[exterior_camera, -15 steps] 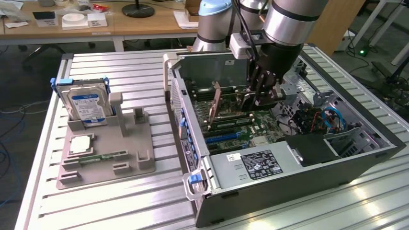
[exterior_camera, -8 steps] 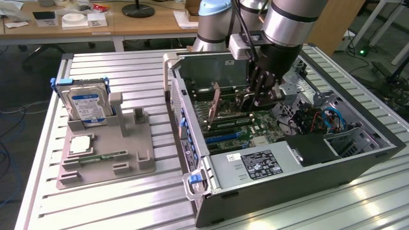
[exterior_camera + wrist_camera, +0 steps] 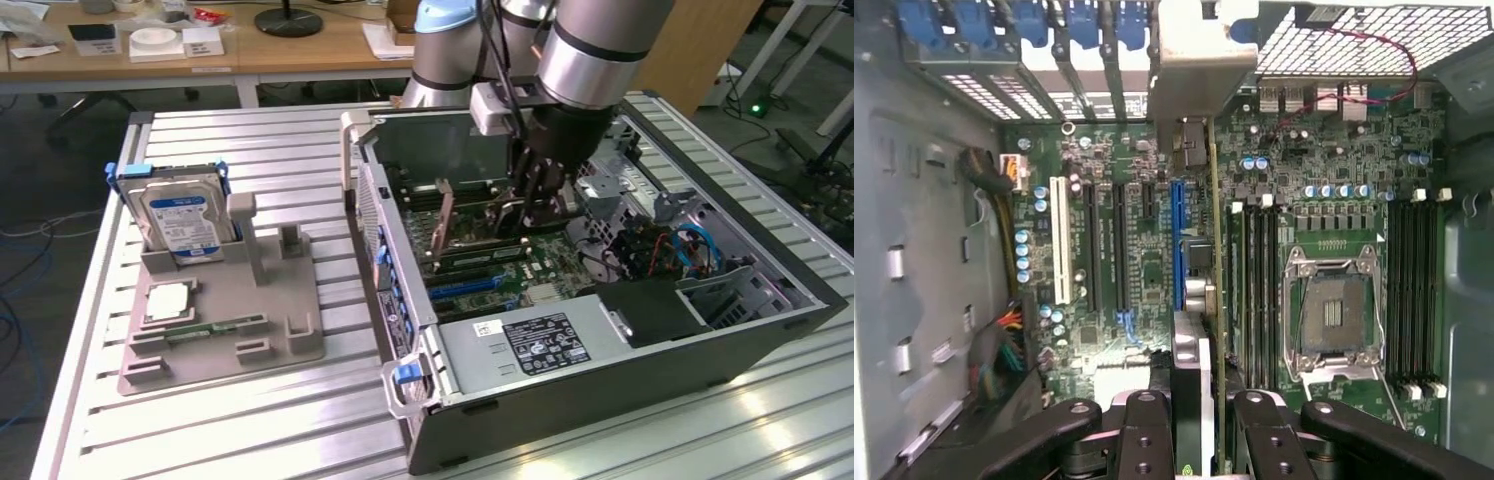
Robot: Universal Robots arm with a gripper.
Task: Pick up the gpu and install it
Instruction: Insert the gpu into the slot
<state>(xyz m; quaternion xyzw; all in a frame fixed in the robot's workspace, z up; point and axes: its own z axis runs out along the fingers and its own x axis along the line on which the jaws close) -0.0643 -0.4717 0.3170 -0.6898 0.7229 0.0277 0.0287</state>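
One gpu point(image 3: 1192, 380), one hard drive point(image 3: 184, 222), one case point(image 3: 641, 375)

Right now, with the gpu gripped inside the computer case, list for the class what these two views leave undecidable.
1. Whether the gpu sits in its slot: exterior view, the gripper and arm cover the card's lower edge; wrist view, the card is edge-on and covers what lies beneath it.
2. The gpu's faces: wrist view, edge-on.
3. Print on the power supply label: exterior view, too small.

The arm point(image 3: 587, 50) is showing silver cylindrical links, black bands and a pale blue joint cap, a dark cable point(image 3: 499, 30) running alongside. The end effector point(image 3: 531, 212) is showing black jointed fingers point(image 3: 1144, 440) with round pivots.
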